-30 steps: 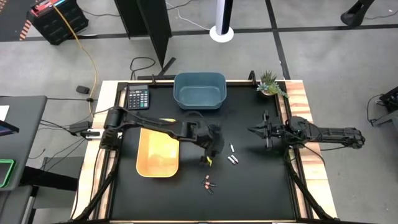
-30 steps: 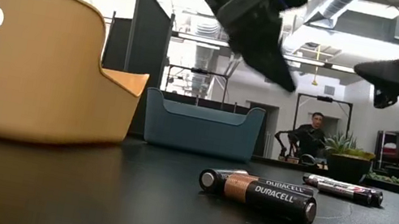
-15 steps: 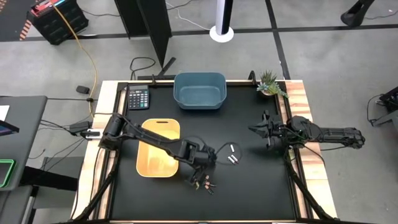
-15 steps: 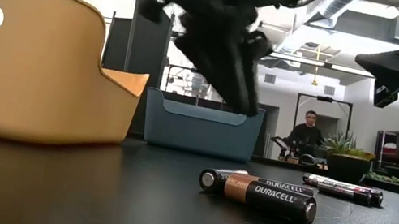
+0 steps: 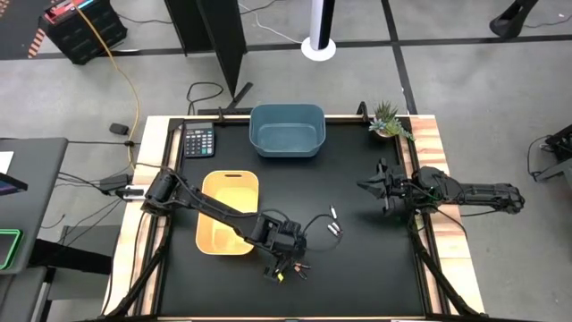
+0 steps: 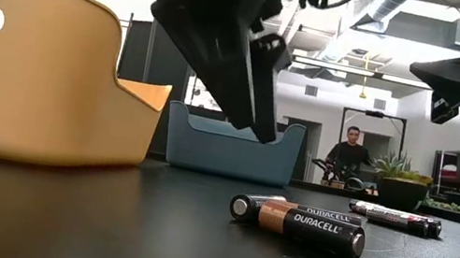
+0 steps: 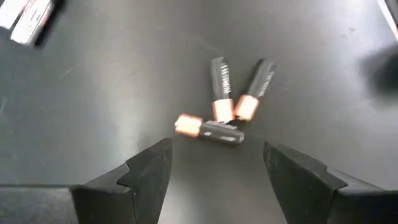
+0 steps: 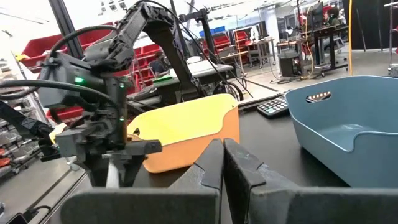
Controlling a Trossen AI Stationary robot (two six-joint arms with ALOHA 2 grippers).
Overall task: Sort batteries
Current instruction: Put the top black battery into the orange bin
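Left claw (image 7: pixel 211 165): released, fingers (image 7: pixel 146 171) spread wide, nothing between them. It hangs over the front part of the black tabletop (image 5: pixel 357 268), directly above the dark cells, just in front of the yellow tray. In the high view it sits at the end of the left arm, which reaches across that tray.

Dark batteries (image 7: pixel 224 112): three cells with copper ends, lying flat on the tabletop in a loose cluster, two side by side and one crosswise at their copper ends. The low view shows them (image 6: pixel 299 222) close to the camera, labelled Duracell.

Whitish batteries (image 5: pixel 334 224): a small group lying flat near the tabletop's middle, apart from the dark cluster and between the two arms. The left wrist view catches them at the frame corner (image 7: pixel 28 15).

Right claw (image 5: pixel 368 188): clenched, fingers (image 8: pixel 214 165) pressed together, grasping nothing. It is held above the right side of the tabletop, well apart from all the cells.

Yellow tray (image 5: pixel 228 234): left of centre, partly under the left arm.

Blue bin (image 5: pixel 286 130): at the far edge, centre.

Calculator (image 5: pixel 197 140): far left corner.

Small potted plant (image 5: pixel 387 119): far right corner.

Person (image 6: pixel 349 155): in the room beyond the table, low view only.
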